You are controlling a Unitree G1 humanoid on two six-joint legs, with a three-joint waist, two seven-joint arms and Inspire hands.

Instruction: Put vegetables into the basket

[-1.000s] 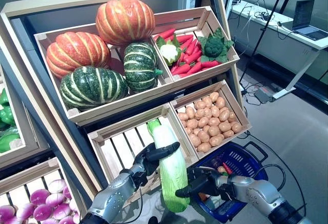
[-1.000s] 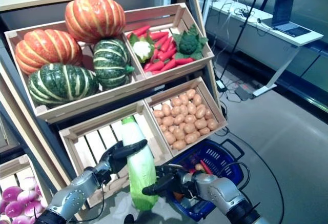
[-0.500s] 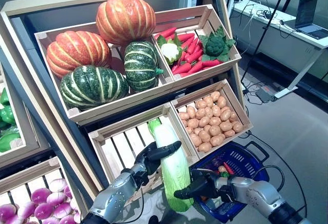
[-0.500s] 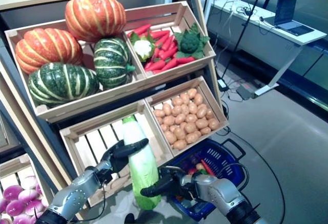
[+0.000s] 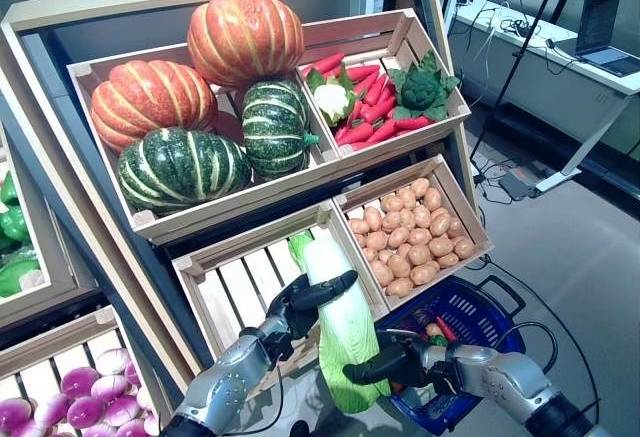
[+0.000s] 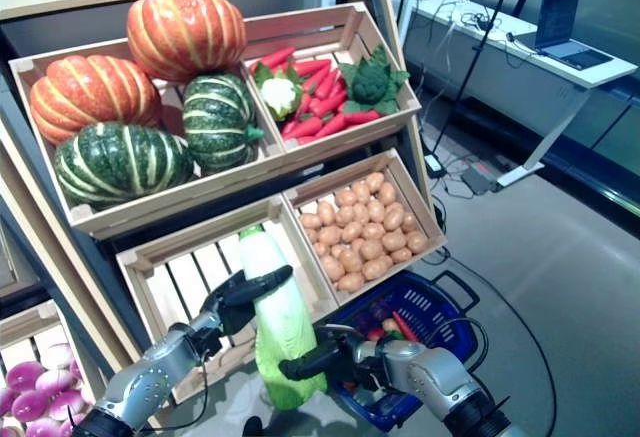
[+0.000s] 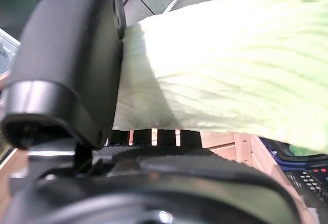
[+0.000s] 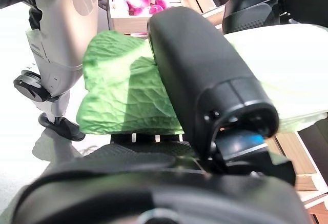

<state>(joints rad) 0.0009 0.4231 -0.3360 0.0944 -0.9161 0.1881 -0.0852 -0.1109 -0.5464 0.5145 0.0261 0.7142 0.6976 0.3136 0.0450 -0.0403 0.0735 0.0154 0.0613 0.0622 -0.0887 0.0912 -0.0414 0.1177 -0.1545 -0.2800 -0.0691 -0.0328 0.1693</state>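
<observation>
Our left hand gripped the long pale-green napa cabbage near its white stem, while our right hand clasped its leafy lower end, holding it upright just beside the blue plastic basket on the floor.

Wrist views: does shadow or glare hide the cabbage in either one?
Left wrist view: the left hand throws a dark shadow onto the cabbage beside it; the rest is partly washed out by glare. Right wrist view: the floor is washed out white, the cabbage's pale end glares, and the right hand covers its middle.
</observation>
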